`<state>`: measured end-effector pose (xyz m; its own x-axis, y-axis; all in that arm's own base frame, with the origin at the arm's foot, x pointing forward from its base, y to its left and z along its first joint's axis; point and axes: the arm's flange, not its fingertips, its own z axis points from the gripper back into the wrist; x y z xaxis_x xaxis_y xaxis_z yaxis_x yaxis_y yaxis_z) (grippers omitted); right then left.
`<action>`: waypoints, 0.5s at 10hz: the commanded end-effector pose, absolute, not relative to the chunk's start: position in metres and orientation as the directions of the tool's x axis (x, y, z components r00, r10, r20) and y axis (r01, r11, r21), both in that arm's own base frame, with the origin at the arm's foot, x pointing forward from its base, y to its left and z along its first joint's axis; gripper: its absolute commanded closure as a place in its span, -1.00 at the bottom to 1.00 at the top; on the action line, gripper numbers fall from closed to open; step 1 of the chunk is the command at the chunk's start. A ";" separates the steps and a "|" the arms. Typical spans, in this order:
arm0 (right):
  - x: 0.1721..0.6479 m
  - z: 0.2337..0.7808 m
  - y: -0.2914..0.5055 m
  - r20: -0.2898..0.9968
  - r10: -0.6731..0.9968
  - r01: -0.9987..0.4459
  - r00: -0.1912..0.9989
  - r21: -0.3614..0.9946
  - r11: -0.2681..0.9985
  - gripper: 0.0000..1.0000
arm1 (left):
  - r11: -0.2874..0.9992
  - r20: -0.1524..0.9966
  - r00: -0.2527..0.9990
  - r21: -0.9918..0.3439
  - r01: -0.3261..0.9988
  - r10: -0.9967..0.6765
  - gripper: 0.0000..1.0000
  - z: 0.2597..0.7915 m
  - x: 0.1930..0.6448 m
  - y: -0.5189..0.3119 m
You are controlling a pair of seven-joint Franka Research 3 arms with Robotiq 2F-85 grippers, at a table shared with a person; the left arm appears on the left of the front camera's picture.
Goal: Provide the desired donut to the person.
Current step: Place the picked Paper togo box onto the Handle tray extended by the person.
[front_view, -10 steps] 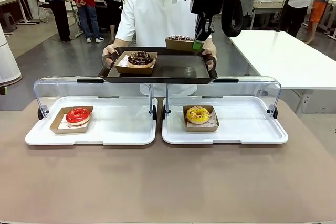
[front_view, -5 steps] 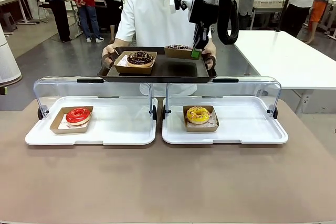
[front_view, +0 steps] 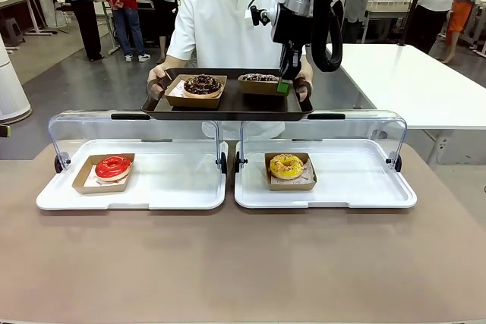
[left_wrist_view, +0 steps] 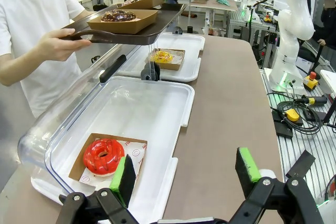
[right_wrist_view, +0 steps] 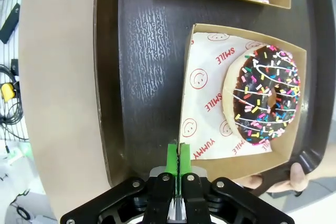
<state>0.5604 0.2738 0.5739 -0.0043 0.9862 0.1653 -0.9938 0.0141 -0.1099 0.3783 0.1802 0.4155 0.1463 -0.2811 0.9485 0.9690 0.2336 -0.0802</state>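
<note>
Two boxed donuts sit on the tray [front_view: 228,104] at upper centre; right gripper [right_wrist_view: 179,157] pinches the sprinkle donut's box [right_wrist_view: 195,145] wall. Left gripper [left_wrist_view: 186,174] fingers spread, bottom frame.

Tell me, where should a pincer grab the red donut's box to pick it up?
Probably by a thin upright side wall of the cardboard box, coming down from above with one finger inside and one outside. The red donut fills the middle, its glaze is best left untouched, and the clear lid is swung back, so the top is free.

tray [right_wrist_view: 142,51] — far edges cut off | person [front_view: 228,13] — head cropped
</note>
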 end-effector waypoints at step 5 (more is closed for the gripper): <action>0.567 0.578 0.271 0.194 0.981 -0.997 -0.028 -0.073 -0.014 -1.00 | 0.235 0.952 0.138 -0.073 0.969 -0.273 -1.00 0.417 0.377 0.181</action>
<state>0.5608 0.2720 0.5730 -0.0091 0.9852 0.1711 -0.9954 0.0073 -0.0951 0.3783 0.1802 0.4155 0.1463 -0.2811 0.9485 0.9690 0.2335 -0.0802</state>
